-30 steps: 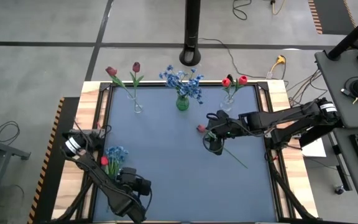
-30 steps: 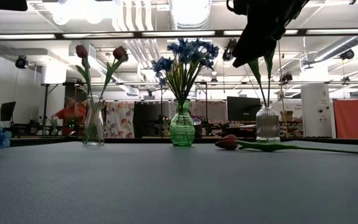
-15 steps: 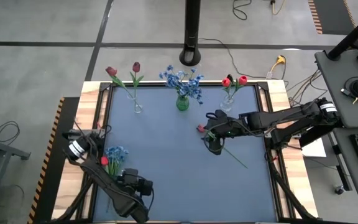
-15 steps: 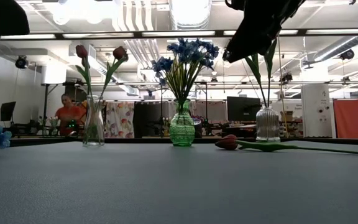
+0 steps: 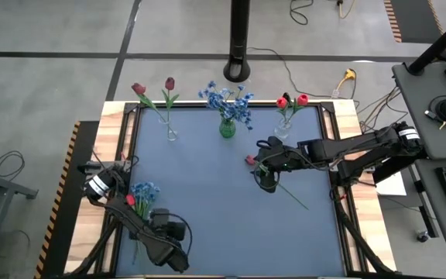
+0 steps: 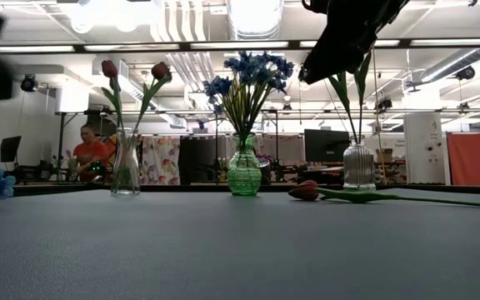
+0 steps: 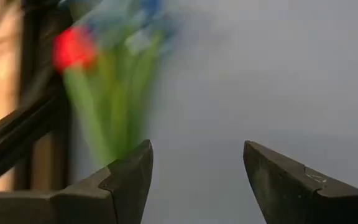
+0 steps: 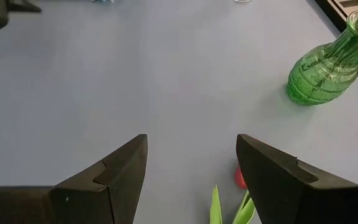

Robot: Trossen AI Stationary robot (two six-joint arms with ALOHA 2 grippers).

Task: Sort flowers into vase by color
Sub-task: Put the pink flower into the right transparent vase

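Three vases stand along the far edge: a clear vase (image 5: 170, 133) with maroon tulips (image 5: 169, 83), a green vase (image 5: 227, 128) with blue blossoms (image 5: 224, 99), and a clear vase (image 5: 283, 129) with red tulips (image 5: 302, 99). One red tulip (image 5: 250, 160) lies flat on the table, its stem running toward the near right. My right gripper (image 5: 265, 175) hovers open above that stem; its wrist view shows the tulip head (image 8: 240, 178) just ahead. A bunch of blue sprigs (image 5: 143, 191) with a red tulip (image 5: 130, 200) lies near the left edge. My left gripper (image 5: 159, 225) is open just short of their stems (image 7: 114, 106).
The table's middle and near right (image 5: 231, 225) are bare blue mat. A wooden frame (image 5: 107, 124) borders the table. A black post base (image 5: 238, 71) stands beyond the far edge. In the low view a person (image 6: 90, 150) shows in the room behind.
My left arm has shifted a little and has come lower; its wrist view is blurred by the motion. The right arm and all the flowers have kept still. The person in the background has moved.
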